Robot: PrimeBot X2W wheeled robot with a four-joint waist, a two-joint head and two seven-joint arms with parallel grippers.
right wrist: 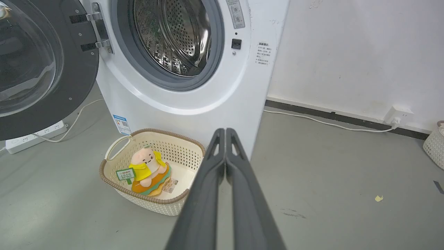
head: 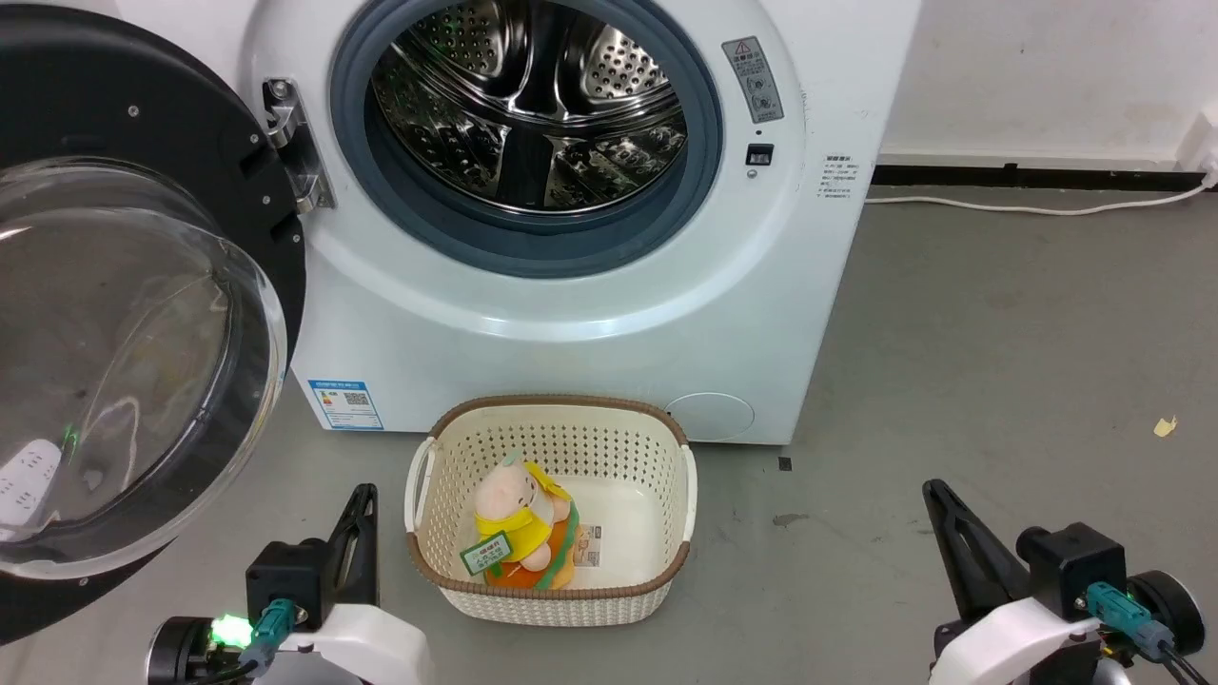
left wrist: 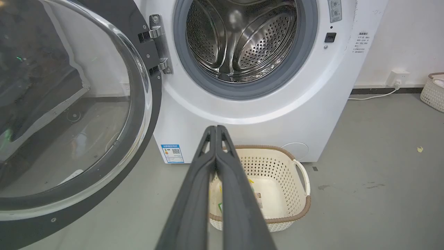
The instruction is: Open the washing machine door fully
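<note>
While the washing machine door [head: 133,323] stands wide open at the left edge of the washing machine [head: 590,314], its upright disc turns the glass bowl toward the robot. The left gripper [head: 363,499], the nearer one, and the right gripper [head: 937,495] are both clenched on nothing, clear of the door.

washing machine door [head: 133,314] cropped at left edge, blue label [head: 347,404] print illegible
</note>
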